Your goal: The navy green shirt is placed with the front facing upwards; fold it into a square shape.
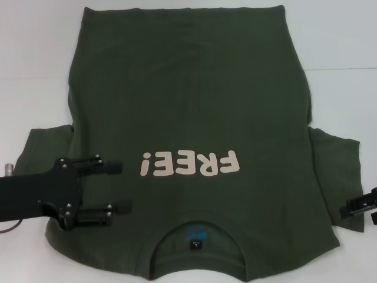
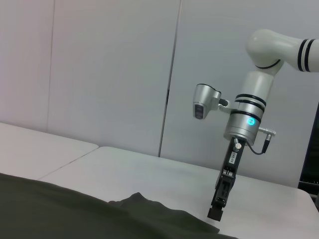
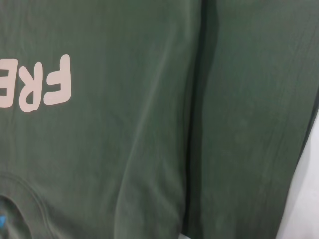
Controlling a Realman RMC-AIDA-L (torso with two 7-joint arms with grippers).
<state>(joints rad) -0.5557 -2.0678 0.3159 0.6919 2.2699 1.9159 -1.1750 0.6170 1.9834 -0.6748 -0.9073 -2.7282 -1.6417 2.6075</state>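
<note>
Left tool (image 1: 121,187), fingers spread and empty, hovers over the soft olive green shirt (image 1: 194,106).

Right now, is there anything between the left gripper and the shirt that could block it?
Nothing visible does. The left gripper is open and sits right over the shirt near the left shoulder, with only bare cloth by its fingers. The right gripper is at the right sleeve's edge. No other item lies on the shirt.

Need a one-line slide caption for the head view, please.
Olive-green shirt lies flat, print up, on the white table; open left gripper over its shoulder, right gripper at the opposite sleeve.
</note>
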